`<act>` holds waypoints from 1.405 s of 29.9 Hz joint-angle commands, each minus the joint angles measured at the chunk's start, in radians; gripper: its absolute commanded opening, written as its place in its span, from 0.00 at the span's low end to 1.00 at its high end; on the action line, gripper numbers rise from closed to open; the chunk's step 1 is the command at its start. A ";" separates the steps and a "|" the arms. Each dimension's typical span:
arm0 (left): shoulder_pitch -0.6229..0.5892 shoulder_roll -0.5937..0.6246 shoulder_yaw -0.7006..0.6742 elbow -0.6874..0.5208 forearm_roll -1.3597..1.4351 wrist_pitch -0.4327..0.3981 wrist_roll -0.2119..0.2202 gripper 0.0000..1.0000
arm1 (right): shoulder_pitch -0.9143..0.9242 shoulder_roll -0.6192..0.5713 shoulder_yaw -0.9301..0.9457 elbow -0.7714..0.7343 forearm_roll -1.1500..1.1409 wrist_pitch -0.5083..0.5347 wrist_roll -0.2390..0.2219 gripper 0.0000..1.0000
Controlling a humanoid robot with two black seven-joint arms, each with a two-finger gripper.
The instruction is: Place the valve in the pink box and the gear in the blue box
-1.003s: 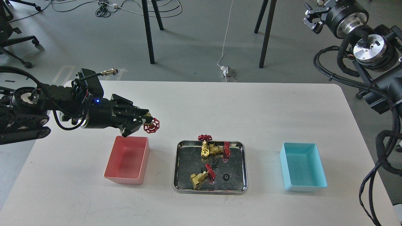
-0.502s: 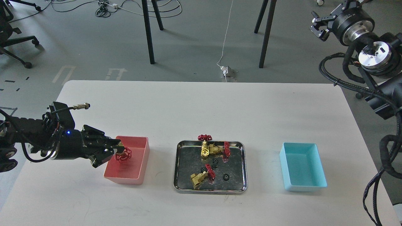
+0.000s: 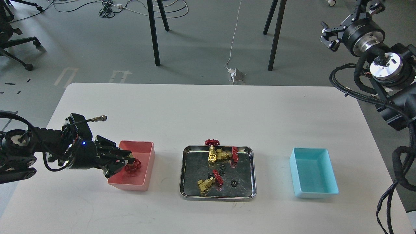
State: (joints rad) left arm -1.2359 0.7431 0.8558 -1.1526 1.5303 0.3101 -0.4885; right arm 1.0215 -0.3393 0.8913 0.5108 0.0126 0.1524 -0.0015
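Observation:
My left gripper [image 3: 127, 161] is shut on a brass valve; its red handwheel [image 3: 133, 166] hangs low inside the pink box [image 3: 143, 155], near the box's middle. Three more valves lie in the steel tray [image 3: 217, 196]: two at the back [image 3: 214, 155] and one at the front left [image 3: 205, 185]. Small black gears [image 3: 233, 183] lie between them in the tray. The blue box [image 3: 313, 177] stands on the right with nothing showing inside. My right gripper [image 3: 327, 35] is open and empty, raised high beyond the table's far right corner.
The white table [image 3: 208, 110] carries the pink box, steel tray and blue box in a row across its middle. Chair and table legs [image 3: 152, 32] and cables lie on the floor beyond. My right arm's cables [image 3: 390, 182] hang by the right edge.
My left gripper came down and back to the left with the valve, from above the pink box's far edge into the box. The right gripper shifted slightly.

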 commanded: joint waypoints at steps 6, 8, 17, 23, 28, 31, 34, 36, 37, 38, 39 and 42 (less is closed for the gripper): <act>0.009 -0.005 -0.020 0.007 0.005 0.007 0.000 0.51 | -0.004 0.000 0.000 0.002 0.000 0.003 0.003 0.99; 0.012 -0.005 -0.021 0.007 0.005 0.007 0.000 0.62 | -0.004 -0.001 -0.002 0.003 0.000 0.004 0.003 0.99; 0.003 0.097 -0.297 -0.048 -0.036 -0.014 0.000 0.80 | -0.014 -0.111 -0.311 0.266 -0.191 0.032 0.017 0.99; 0.010 0.211 -0.728 -0.191 -0.399 -0.251 0.000 0.86 | 0.144 -0.187 -0.636 0.517 -0.722 0.152 0.017 0.99; 0.041 0.173 -0.996 -0.211 -0.968 -0.484 0.000 0.90 | 0.284 -0.182 -0.954 0.668 -0.881 0.211 0.037 0.99; 0.061 0.118 -1.092 -0.177 -1.244 -0.653 0.000 0.94 | 0.366 -0.179 -1.135 0.797 -1.002 0.223 0.040 0.99; 0.090 0.059 -1.149 -0.136 -1.364 -0.727 0.000 0.95 | 0.445 -0.129 -1.319 0.877 -1.112 0.230 0.061 0.99; 0.116 0.015 -1.179 -0.131 -1.366 -0.729 0.000 0.95 | 0.486 -0.052 -1.414 0.903 -1.140 0.230 0.067 0.98; 0.131 -0.001 -1.192 -0.130 -1.366 -0.727 0.000 0.95 | 0.497 -0.032 -1.440 0.905 -1.140 0.230 0.067 0.98; 0.147 -0.010 -1.204 -0.128 -1.366 -0.727 0.000 0.95 | 0.506 -0.015 -1.459 0.905 -1.143 0.230 0.067 0.97; 0.160 -0.019 -1.215 -0.127 -1.366 -0.727 0.000 0.95 | 0.508 -0.006 -1.468 0.902 -1.152 0.230 0.067 0.96; 0.194 -0.053 -1.245 -0.125 -1.365 -0.727 0.000 0.96 | 0.496 0.040 -1.482 0.894 -1.203 0.230 0.067 0.83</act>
State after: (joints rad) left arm -1.0717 0.7196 -0.3628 -1.2795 0.1647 -0.4168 -0.4885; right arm 1.5234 -0.3440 -0.5715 1.4108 -1.1498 0.3820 0.0658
